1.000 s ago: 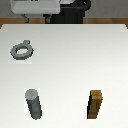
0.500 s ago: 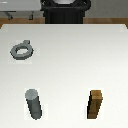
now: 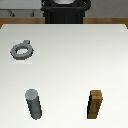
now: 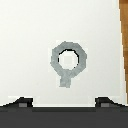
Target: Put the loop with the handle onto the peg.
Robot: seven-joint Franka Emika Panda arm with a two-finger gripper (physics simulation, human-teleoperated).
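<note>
The loop with the handle (image 3: 22, 50) is a flat gray ring lying on the white table (image 3: 75, 60) at the exterior view's left, its stubby tab pointing toward the far side. From the wrist view the loop with the handle (image 4: 67, 61) lies well below the camera and nothing touches it. The peg (image 3: 34, 104), an upright gray cylinder, stands nearer the camera than the ring. My gripper (image 4: 64, 103) is open, its two dark fingertips (image 4: 22, 102) spread wide with nothing between them. In the exterior view the gripper itself cannot be made out.
A brown wooden block (image 3: 96, 104) stands upright at the exterior view's right, level with the peg. The robot's dark body (image 3: 65, 11) fills the far edge of the table. A brown strip (image 4: 124, 45) borders the table in the wrist view.
The arm's white part at the far edge has shifted from where it was seen earlier. Ring, peg and block have not moved.
</note>
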